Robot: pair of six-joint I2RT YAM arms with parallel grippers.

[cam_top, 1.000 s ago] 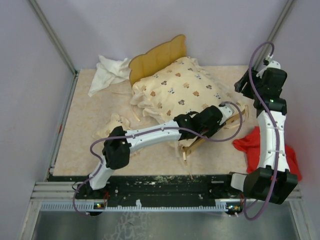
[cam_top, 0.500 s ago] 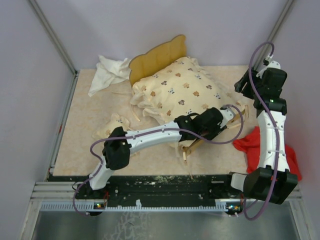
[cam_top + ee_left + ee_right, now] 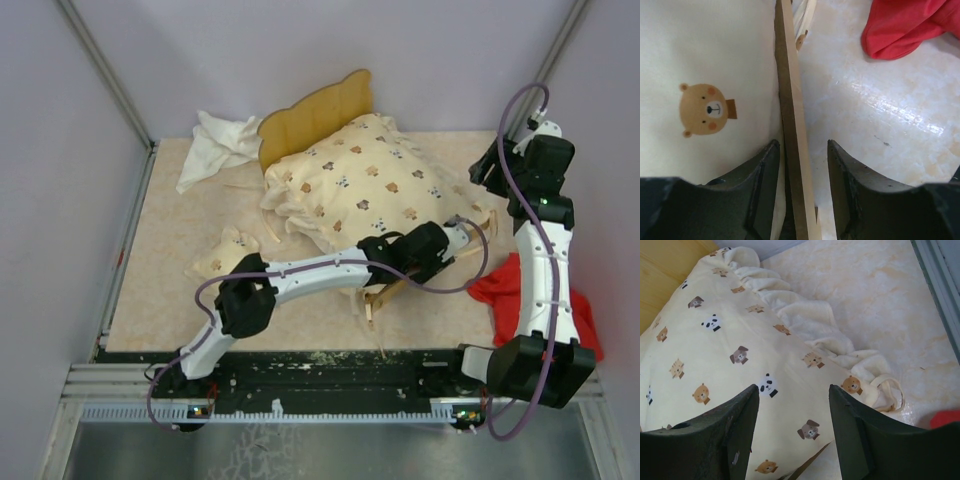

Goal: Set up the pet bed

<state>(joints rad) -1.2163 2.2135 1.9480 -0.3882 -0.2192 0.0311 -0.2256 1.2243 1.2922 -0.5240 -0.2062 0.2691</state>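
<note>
Left elbow (image 3: 247, 300) has swung right. Lilac walls (image 3: 450, 60), beige surface (image 3: 180, 250). Left tool (image 3: 802, 147) straddles bed frame (image 3: 789, 75), right tool (image 3: 794, 389) overhangs cushion (image 3: 715, 340), both apart.

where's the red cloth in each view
top external: red cloth lower right, partly behind the right arm
left wrist: red cloth in the top right corner
right wrist: red cloth, a sliver at the bottom right edge
shared landmark: the animal-print cushion, in all three views
</note>
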